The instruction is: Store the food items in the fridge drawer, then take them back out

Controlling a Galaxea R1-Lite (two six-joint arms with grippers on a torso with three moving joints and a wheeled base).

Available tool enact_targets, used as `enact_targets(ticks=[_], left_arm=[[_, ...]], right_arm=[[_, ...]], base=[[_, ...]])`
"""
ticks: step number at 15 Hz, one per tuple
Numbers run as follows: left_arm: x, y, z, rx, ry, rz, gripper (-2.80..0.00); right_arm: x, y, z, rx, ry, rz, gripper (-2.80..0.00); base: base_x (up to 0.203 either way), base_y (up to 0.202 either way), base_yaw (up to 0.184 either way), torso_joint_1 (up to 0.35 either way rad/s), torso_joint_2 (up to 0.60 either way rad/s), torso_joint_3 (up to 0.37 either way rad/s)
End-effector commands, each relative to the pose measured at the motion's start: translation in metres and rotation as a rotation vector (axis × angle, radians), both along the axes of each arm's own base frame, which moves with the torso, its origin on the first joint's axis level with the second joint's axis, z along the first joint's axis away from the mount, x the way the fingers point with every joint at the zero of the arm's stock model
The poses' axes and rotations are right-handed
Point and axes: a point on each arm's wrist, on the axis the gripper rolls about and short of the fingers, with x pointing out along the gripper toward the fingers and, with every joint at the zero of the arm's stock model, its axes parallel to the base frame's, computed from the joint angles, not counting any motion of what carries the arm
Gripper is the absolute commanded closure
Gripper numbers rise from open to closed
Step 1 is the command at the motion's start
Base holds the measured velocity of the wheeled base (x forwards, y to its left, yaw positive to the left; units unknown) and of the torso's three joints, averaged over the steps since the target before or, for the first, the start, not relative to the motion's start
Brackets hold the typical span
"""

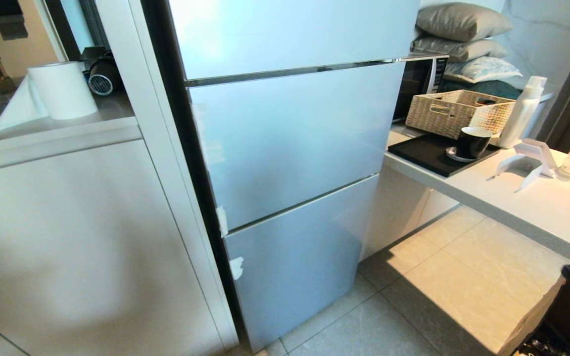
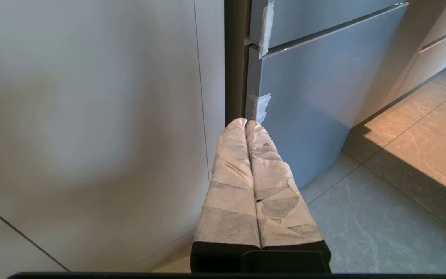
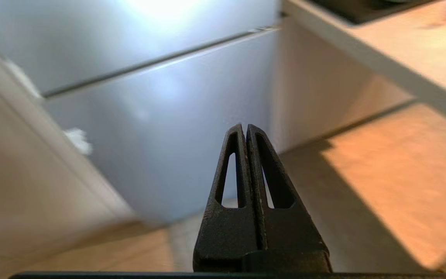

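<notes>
Shut fridge doors (image 1: 285, 148) barring entry

The fridge (image 1: 285, 148) is fronted in pale silvery blue, edged by a black side strip, with white tape patches (image 1: 236, 267) at its door edges. The cabinet (image 1: 67, 237) beside it is plain white. The floor (image 1: 443, 291) is tiled in beige and grey marbling. The left gripper (image 2: 246, 123) is wrapped in white and grey tape; the right gripper (image 3: 245, 127) is plain black. A beige woven basket (image 1: 458, 112), a black cup (image 1: 473, 142) and grey pillows (image 1: 460, 22) are seen.

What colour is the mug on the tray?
Black mug, on the flat black tray; head view.
</notes>
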Motion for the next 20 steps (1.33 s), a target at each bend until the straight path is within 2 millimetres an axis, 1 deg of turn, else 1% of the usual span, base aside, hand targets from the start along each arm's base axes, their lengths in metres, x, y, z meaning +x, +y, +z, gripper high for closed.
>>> enact_targets(ticks=[1, 3, 5, 7, 8, 10, 20], left_arm=[[0.0, 0.0, 0.0, 0.0, 0.001, 0.001, 0.0], [0.0, 0.0, 0.0, 0.0, 0.001, 0.001, 0.0], [0.0, 0.0, 0.0, 0.0, 0.001, 0.001, 0.0], [0.0, 0.0, 0.0, 0.0, 0.001, 0.001, 0.0], [0.0, 0.0, 0.0, 0.0, 0.001, 0.001, 0.0], [0.0, 0.0, 0.0, 0.0, 0.001, 0.001, 0.0], [0.0, 0.0, -0.001, 0.009, 0.005, 0.001, 0.0]], right_arm=[[-0.052, -0.009, -0.012, -0.012, -0.132, -0.044, 0.0], [-0.08, -0.01, -0.044, -0.066, -0.141, -0.071, 0.0], [-0.096, -0.011, -0.068, -0.104, -0.159, -0.122, 0.0], [-0.1, -0.011, -0.085, -0.128, -0.109, -0.157, 0.0], [-0.098, -0.012, -0.091, -0.1, -0.064, -0.171, 0.0], [-0.098, -0.012, -0.092, -0.064, -0.052, -0.179, 0.0], [-0.098, -0.012, -0.092, -0.063, -0.053, -0.18, 0.0]], base=[[0.0, 0.0, 0.0, 0.0, 0.0, 0.0], [0.0, 0.0, 0.0, 0.0, 0.0, 0.0], [0.0, 0.0, 0.0, 0.0, 0.0, 0.0], [0.0, 0.0, 0.0, 0.0, 0.0, 0.0], [0.0, 0.0, 0.0, 0.0, 0.0, 0.0], [0.0, 0.0, 0.0, 0.0, 0.0, 0.0], [0.0, 0.0, 0.0, 0.0, 0.0, 0.0]])
